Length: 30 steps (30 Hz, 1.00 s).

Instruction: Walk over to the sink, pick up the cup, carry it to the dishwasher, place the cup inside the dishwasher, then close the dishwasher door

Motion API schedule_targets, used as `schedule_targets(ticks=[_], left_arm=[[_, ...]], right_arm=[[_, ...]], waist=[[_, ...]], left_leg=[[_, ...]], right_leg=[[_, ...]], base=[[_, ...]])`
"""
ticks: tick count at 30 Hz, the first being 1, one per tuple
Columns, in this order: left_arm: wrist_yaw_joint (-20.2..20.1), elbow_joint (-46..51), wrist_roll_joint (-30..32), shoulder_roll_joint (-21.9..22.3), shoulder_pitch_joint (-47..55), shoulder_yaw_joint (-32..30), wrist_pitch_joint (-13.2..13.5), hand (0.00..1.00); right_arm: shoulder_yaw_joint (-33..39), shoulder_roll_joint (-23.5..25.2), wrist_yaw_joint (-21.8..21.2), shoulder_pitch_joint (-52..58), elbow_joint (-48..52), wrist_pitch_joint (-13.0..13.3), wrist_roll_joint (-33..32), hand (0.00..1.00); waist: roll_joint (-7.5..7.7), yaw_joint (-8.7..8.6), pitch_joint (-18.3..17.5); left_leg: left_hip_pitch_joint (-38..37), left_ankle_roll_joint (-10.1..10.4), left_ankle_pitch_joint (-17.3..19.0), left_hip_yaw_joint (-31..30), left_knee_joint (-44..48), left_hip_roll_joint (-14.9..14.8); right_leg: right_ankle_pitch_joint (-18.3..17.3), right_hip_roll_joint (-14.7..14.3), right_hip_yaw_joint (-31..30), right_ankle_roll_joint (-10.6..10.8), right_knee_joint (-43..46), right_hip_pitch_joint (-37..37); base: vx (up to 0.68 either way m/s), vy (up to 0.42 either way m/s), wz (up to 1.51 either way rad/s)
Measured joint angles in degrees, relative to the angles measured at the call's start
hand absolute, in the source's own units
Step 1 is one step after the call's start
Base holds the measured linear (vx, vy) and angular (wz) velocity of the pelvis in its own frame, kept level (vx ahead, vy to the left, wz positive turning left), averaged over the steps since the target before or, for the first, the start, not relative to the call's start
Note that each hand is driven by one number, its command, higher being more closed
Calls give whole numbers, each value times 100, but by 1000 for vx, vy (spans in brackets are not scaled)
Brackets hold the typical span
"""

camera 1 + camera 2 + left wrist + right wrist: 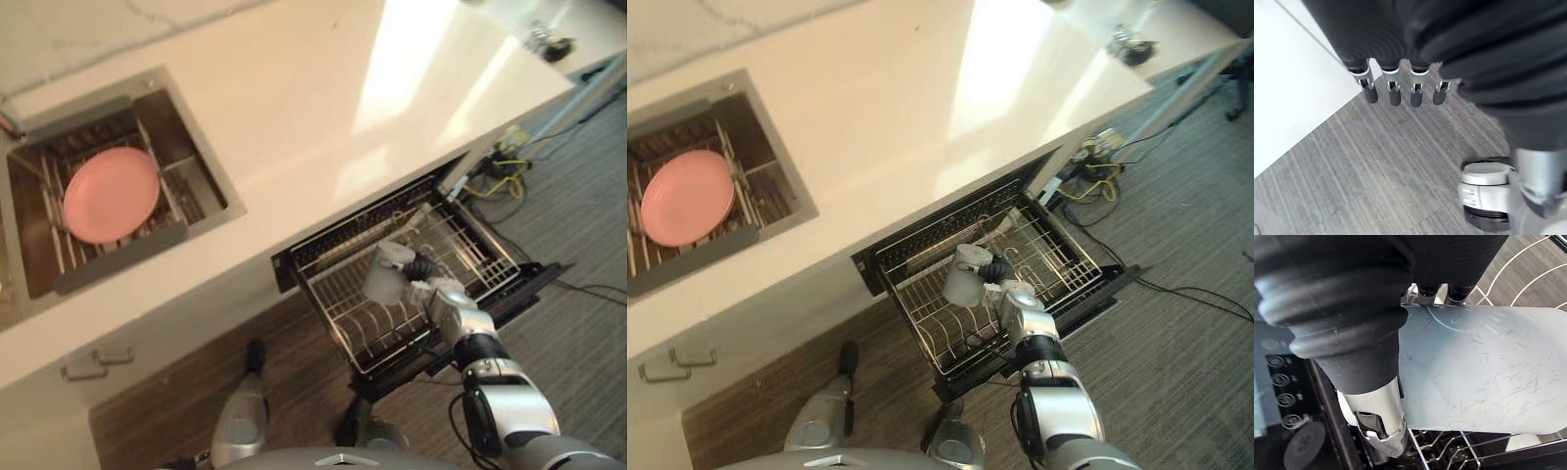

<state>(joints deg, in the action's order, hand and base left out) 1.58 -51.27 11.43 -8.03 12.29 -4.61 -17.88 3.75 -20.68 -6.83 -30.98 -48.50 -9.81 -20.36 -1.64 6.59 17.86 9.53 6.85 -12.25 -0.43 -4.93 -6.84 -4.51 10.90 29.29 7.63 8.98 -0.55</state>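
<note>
Pale cup [385, 274], clasped in the right hand [446, 302], tilts above the dishwasher rack [472, 245], long axis across palm.

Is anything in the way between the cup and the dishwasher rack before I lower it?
Nothing visible does. The right robot hand holds the translucent grey plastic cup over the pulled-out wire dishwasher rack. The part of the rack below the cup holds no dishes, only upright wire tines.

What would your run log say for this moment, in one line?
step: placing | right hand: shut on cup, over dishwasher rack | left hand: open, idle | plate: in sink
</note>
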Motion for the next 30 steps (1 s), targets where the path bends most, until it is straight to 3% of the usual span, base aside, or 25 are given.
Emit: schedule_targets(ticks=[3, 12, 18, 19, 21, 30], left_arm=[[-86, 6, 0, -19, -3, 10, 7, 0], [-292, -63, -2, -146, -138, 152, 16, 0], [-314, -161, -2, -202, -160, 315, 81, 0], [-312, -162, -2, -221, -160, 350, 111, 0], [-311, -162, -2, -245, -167, 418, 179, 0], [-312, -175, -2, -270, -245, 543, 244, 0]], right_arm=[[-164, -66, -8, -325, -263, 2, 1, 100], [-673, -244, -240, -882, -491, -24, 305, 100], [-1060, -276, -556, -1213, -716, 11, 1180, 100], [-1181, -293, -611, -1248, -746, 90, 1380, 0], [-1442, -359, -735, -1421, -917, 209, 1633, 0], [-1732, -477, -805, -1564, -913, 284, 1626, 0]], waist=[[-2, 122, 160], [-43, 260, 458], [-54, 322, 467], [-63, 344, 481], [-87, 356, 539], [-117, 513, 631]], left_leg=[[227, 30, -71, -141, 0, -14], [545, 43, -161, -291, 2, 21], [570, 51, -171, -313, 3, 38], [565, 53, -172, -329, 3, 39], [563, 63, -179, -356, 2, 37], [607, 69, -192, -448, 9, 45]], right_leg=[[-169, 15, 0, -29, 289, -269], [-354, 107, -21, -39, 684, -661], [-473, 171, -23, -44, 881, -755], [-494, 178, -19, -47, 918, -755], [-524, 180, -10, -52, 967, -756], [-629, 180, -8, -55, 1065, -773]], base=[[-59, -49, 20], [-35, -51, 7], [-26, -59, 3], [-49, -73, 5], [-58, -71, 6], [-25, -57, 6]])
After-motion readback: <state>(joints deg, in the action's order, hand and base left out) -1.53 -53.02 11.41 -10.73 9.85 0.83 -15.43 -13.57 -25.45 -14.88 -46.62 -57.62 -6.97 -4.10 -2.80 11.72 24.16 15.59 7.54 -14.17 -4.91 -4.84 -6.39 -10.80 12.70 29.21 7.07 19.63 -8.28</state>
